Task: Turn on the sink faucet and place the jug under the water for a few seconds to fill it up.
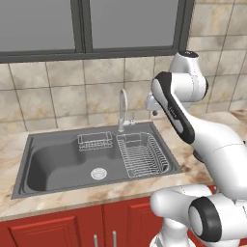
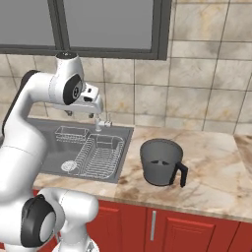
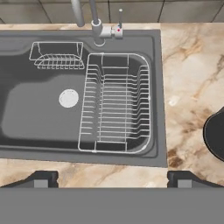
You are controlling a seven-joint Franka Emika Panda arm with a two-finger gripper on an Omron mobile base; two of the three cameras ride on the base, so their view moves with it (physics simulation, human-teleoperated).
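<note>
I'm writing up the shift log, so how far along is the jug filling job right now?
Nothing looks done: no water runs from the sink faucet, and the jug stands on the counter right of the sink. In hand: the claw hangs open and empty above the sink's front edge, holding nothing. Left: turn the lever, pick up the jug, hold it under the stream.

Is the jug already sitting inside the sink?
No, the jug stands on the marble counter to the right of the sink, outside the basin.
</note>
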